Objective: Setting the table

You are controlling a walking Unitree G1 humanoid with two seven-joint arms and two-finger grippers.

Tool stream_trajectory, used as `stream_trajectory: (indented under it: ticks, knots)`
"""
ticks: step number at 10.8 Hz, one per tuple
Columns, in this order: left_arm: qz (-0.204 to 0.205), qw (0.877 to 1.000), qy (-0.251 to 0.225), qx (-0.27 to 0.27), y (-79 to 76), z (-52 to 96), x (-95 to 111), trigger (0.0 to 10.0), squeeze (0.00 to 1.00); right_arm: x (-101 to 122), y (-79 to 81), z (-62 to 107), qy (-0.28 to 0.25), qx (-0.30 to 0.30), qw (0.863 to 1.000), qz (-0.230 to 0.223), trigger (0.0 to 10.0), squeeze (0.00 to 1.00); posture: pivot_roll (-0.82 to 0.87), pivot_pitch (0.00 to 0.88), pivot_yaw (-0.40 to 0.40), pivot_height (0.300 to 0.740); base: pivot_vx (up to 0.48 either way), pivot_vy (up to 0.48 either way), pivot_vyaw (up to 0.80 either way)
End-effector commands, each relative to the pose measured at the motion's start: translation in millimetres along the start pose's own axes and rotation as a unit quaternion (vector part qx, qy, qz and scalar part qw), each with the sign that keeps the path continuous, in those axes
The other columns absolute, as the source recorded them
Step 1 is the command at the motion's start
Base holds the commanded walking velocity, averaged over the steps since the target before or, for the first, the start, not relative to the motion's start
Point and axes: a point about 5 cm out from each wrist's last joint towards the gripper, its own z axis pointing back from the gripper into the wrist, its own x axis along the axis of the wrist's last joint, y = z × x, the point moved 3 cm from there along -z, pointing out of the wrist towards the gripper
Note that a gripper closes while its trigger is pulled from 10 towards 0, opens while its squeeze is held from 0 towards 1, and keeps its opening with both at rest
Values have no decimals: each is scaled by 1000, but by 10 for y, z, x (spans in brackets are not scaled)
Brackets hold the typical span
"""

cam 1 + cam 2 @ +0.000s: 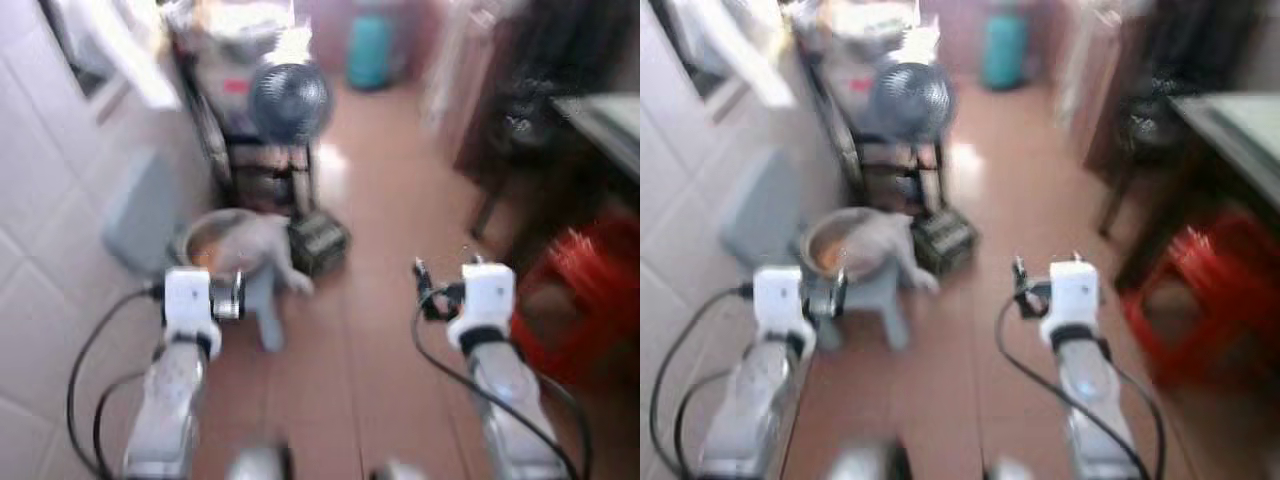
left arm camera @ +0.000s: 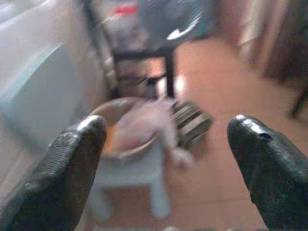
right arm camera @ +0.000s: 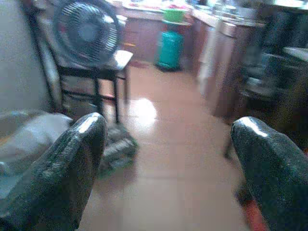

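Observation:
The views are blurred. A metal bowl (image 1: 205,240) with something orange inside sits on a small pale stool (image 1: 265,310) by the left wall, and a grey cloth (image 1: 262,245) lies draped over its rim. The corner of a table (image 1: 605,120) shows at the far right. Both arms reach forward over the floor. My left gripper (image 2: 168,127) is open and empty, pointing at the bowl and stool. My right gripper (image 3: 168,125) is open and empty too, pointing down the open floor.
A dark fan (image 1: 288,100) stands on a black rack (image 1: 260,160) by the tiled wall (image 1: 40,250). A teal gas cylinder (image 1: 370,50) is at the far end. A red stool (image 1: 585,300) and a dark chair (image 1: 510,130) stand at the right, brown floor (image 1: 390,200) between.

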Motion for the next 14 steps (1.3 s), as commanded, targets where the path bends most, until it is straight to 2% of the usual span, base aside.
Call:
stream_trajectory:
  ticks: [1,3,9,11,14]
  knots:
    - [-7,1000,-16,-8,-10,-14,82,10000,0,70,18,-18,-12,1,1000,-3,10000,0,-13,71,46,740,0,0,-800]
    - [14,999,-21,-21,-36,-2,97,10000,0,75,18,-13,-11,-1,1000,-7,10000,0,-16,75,49,740,0,0,-800]
    - [23,999,-19,-18,-2,-19,114,10000,0,92,25,-1,-11,0,1000,-8,10000,0,-15,97,47,740,0,0,-800]
    - [23,1000,-14,-13,-1,-24,98,10000,0,118,31,3,-16,3,1000,-2,10000,0,-20,101,45,740,0,358,-800]
    - [24,999,-13,-15,-23,-29,90,10000,0,132,-2,4,-17,1,1000,2,10000,0,-29,106,42,740,0,0,-800]
